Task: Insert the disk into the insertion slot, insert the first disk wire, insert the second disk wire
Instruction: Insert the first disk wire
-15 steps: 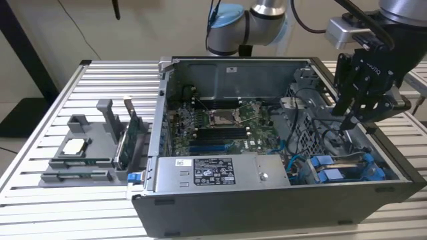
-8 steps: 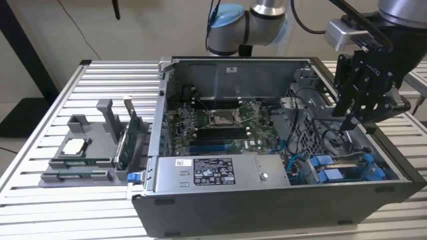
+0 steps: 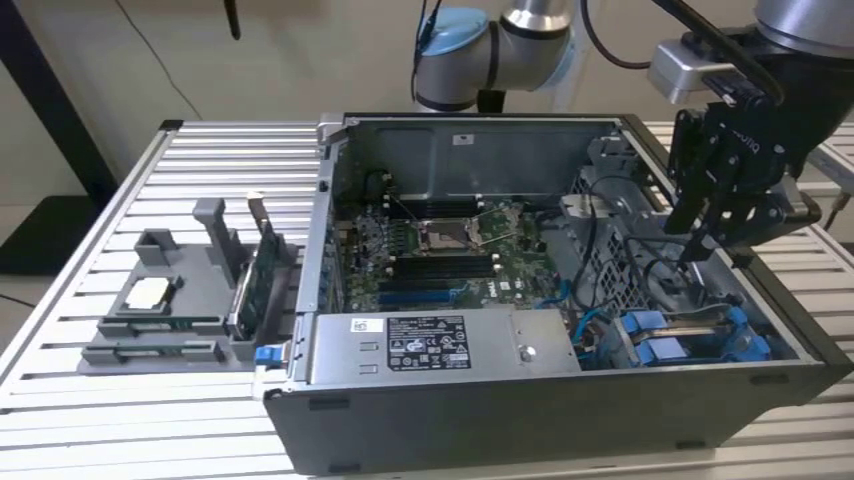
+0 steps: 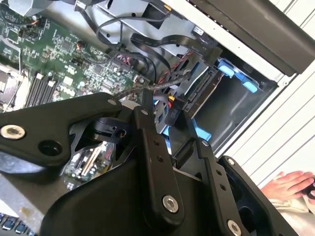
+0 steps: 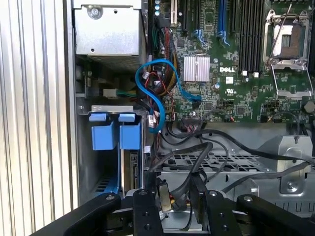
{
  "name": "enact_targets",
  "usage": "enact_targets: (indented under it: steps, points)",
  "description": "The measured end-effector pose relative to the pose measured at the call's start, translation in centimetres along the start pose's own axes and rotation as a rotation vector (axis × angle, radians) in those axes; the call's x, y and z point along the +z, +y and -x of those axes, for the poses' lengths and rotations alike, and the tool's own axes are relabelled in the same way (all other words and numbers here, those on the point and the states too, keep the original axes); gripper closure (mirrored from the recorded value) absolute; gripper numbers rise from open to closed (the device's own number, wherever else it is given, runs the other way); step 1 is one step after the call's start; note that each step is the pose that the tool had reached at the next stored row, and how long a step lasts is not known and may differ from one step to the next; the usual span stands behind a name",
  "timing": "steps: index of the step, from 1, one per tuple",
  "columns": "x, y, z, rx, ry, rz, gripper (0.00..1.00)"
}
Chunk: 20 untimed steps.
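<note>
- The gripper (image 3: pixel 697 247) is hanging over the drive end of the computer case (image 3: pixel 534 425), at the exterior view's right. Its fingers (image 5: pixel 147 211) are open above what looks like a black wire connector (image 5: pixel 164 199) (red and yellow leads trailing).
- The disk (image 5: pixel 130 137) is sitting in the insertion slot (image 5: pixel 112 107), beside a second blue carrier (image 5: pixel 103 136).
- The disk is lying lower than the gripper, toward the near end by the power supply (image 5: pixel 106 29), with its long axis running along the case's near long side.
</note>
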<state>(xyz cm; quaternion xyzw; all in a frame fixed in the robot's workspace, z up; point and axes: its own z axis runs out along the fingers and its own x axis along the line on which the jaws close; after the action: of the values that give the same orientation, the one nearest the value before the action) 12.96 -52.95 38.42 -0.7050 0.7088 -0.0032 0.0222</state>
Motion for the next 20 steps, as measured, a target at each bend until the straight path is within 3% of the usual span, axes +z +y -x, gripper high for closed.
enact_targets:
  steps: [4,10,15,17,20]
  points:
    - [0.07,0.0,0.0,-0.001,-0.0012,-0.0059,0.6]
    - [-0.1,-0.33,-0.23,-0.003,-0.0017,-0.0059,0.6]
    - [-0.14,-0.48,-0.87,-0.002,-0.0019,-0.0054,0.6]
    - [-0.15,-0.48,-1.14,-0.002,-0.0043,-0.0054,0.6]
    - [-0.2,0.1,-1.43,0.003,-0.0177,-0.0055,0.6]
